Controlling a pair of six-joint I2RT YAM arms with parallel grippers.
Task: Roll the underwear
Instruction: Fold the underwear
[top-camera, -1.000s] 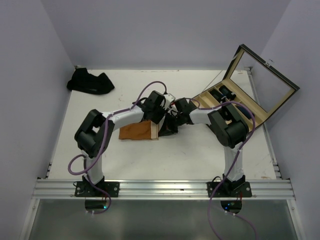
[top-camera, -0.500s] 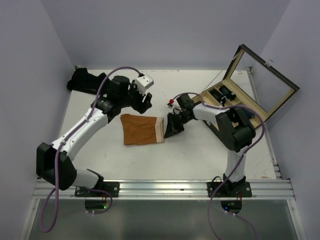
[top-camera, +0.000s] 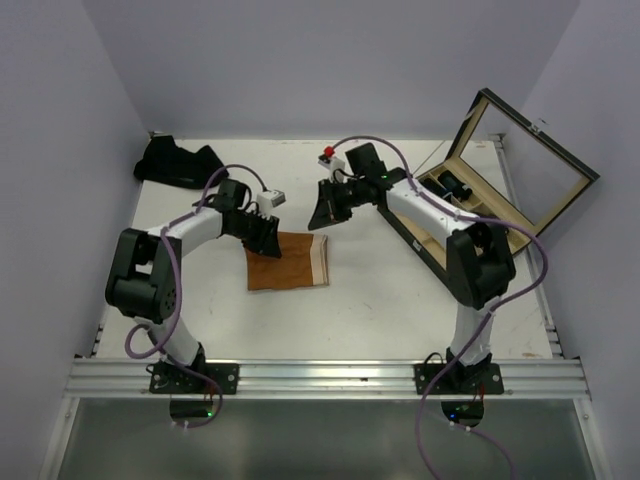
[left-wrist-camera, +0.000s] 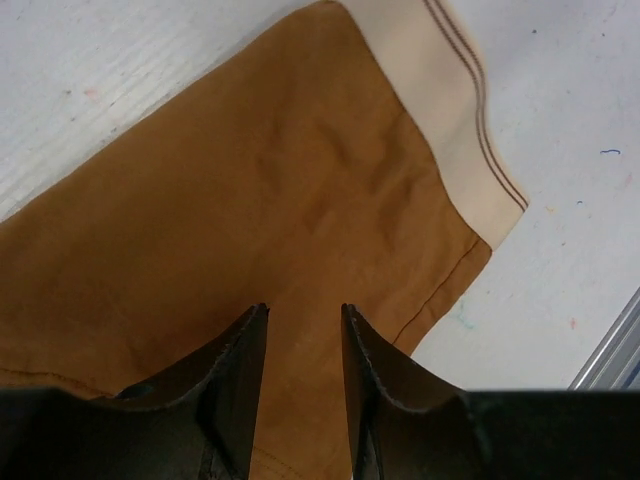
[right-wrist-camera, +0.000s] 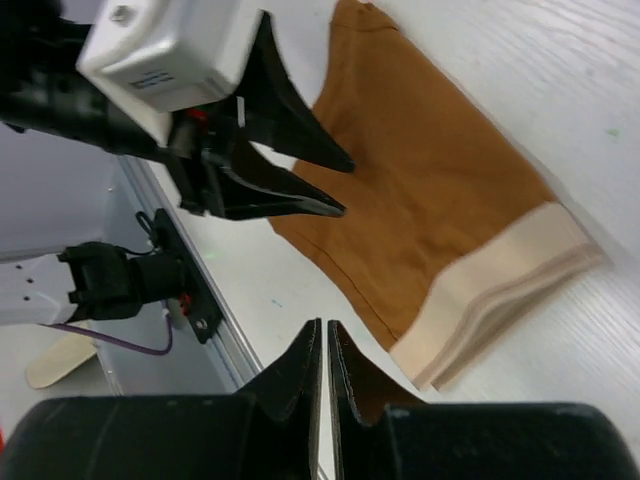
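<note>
Your orange briefs (top-camera: 290, 263) are lying flat around the middle of the table (top-camera: 390, 300). They're pretty smooth with just a few soft wrinkles, the cream waistband (left-wrist-camera: 445, 120) with its thin dark stripes is on the right-arm side, and nothing's rolled yet. Your left gripper (top-camera: 268, 240) is low over the far left corner of the cloth, fingers slightly parted and holding nothing. The right gripper (top-camera: 322, 208) hangs just past the band's far end, pinched closed on nothing.
</note>
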